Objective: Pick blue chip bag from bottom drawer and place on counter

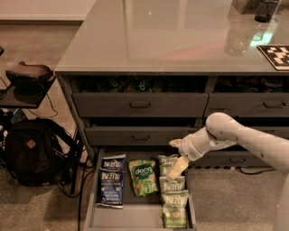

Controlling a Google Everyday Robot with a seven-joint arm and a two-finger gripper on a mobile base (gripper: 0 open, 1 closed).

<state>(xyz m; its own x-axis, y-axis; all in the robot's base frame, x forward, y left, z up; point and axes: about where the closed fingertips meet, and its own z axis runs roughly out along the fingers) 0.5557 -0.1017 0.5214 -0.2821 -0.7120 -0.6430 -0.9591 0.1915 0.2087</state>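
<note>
The bottom drawer [92, 205] is pulled open. At its left lie two navy Kettle bags, one blue chip bag [113, 164] overlapping the other [109, 188]. A green dang bag [143, 177] lies in the middle. Four green Kettle bags [173, 198] lie in a column at the right. My gripper [176, 156] hangs open and empty over the uppermost green Kettle bag, to the right of the blue bags. Its lower finger [178, 168] points down at that bag. The glossy counter [158, 36] tops the cabinet.
A black backpack [30, 152] sits on the floor left of the cabinet, under a dark stand with a black object [27, 73]. On the counter's right are a checkered tag [276, 56], a dark cup [265, 10] and a clear glass [236, 41].
</note>
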